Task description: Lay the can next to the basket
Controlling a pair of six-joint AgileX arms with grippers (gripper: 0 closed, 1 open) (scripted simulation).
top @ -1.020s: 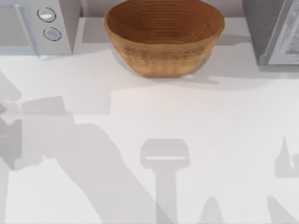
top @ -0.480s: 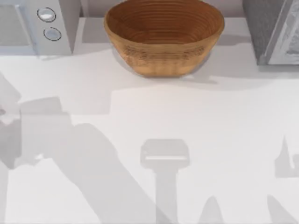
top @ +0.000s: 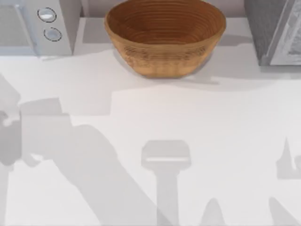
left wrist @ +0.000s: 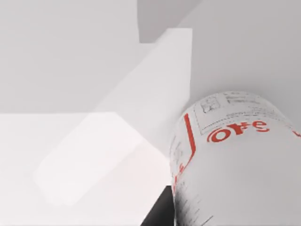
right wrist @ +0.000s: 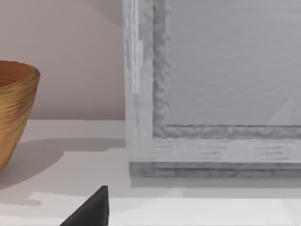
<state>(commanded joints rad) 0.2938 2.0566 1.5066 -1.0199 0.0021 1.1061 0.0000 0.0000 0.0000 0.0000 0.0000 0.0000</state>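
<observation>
From above, the basket sits at the far edge of the white table, between a pale appliance with two round knobs on the left and a grey cabinet on the right. Arm shadows lie across the near half of the table.

The left wrist view brings the can up close, against a dark gripper part. Its white label carries red lettering I cannot read and fine black print. Whether the left pincer is pinching it, I cannot tell.

The right wrist view catches the basket's side, the cabinet's front and one dark fingertip; the right pincer's state I cannot tell.
</observation>
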